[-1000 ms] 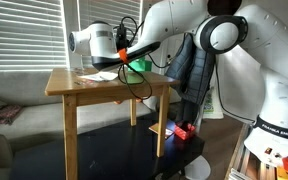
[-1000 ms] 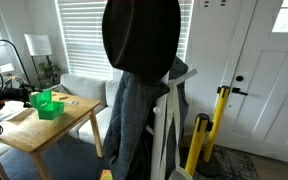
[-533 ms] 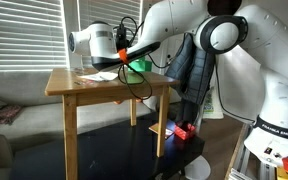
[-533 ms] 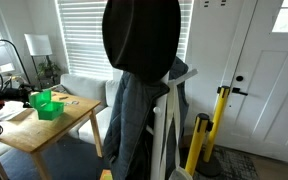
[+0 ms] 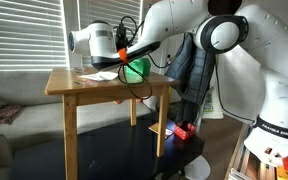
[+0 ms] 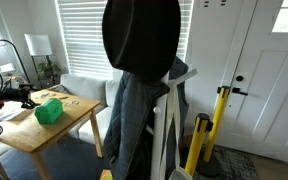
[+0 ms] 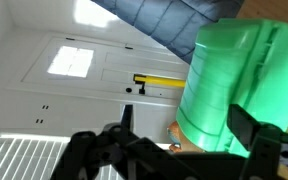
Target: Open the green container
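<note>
Right now the tool (image 7: pixel 179 135) is spread wide in wrist view: dark fingers (image 7: pixel 256 135) well apart, nothing clamped btw them. The green box (image 7: pixel 234 75) fills the 2 o'clock part of that view. Its lower side is overlapped by the finger at 4 o'clock, but can't tell if they touch. The other finger, at 8 o'clock, is clear of it. Behind are a white door (image 7: pixel 84 65) and a yellow bar (image 7: pixel 159 82).

In an exterior view the box (image 6: pixel 49 111) sits tilted on the wooden bench (image 6: pixel 72 120), w/ the tool (image 6: pixel 24 98) just beside it at 9 o'clock. A dark coat (image 6: pixel 134 100) on a rack blocks mid-frame. A yellow post (image 6: pixel 221 115) stands by the door (image 6: pixel 269 70) at 3 o'clock.

In an exterior view the arm comes in from 2 o'clock over the bench (image 5: pixel 109 86). The tool (image 5: pixel 127 60) is right at the box (image 5: pixel 135 69), which is partly hidden behind it. White papers (image 5: pixel 89 74) lie flat near the box at its 9 o'clock.
</note>
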You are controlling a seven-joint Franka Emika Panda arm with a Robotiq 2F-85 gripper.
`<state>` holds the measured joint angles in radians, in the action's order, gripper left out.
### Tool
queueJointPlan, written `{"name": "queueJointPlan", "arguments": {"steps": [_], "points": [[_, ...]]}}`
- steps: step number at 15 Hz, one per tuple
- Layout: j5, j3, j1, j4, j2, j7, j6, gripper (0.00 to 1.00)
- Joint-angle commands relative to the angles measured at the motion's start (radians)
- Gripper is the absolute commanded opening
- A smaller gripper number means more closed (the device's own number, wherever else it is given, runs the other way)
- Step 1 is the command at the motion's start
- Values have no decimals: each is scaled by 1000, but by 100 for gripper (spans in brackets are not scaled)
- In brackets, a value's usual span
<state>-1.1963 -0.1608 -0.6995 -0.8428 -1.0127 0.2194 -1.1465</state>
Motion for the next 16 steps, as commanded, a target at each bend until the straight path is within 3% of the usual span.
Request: {"name": "queueJointPlan", "arguments": {"steps": [1, 7, 16], "points": [[9, 6, -2, 12, -2, -25, 13, 96], [25, 20, 4, 15, 22, -47, 7, 100], [230, 101, 131, -60, 299, -190, -80, 100]]}}
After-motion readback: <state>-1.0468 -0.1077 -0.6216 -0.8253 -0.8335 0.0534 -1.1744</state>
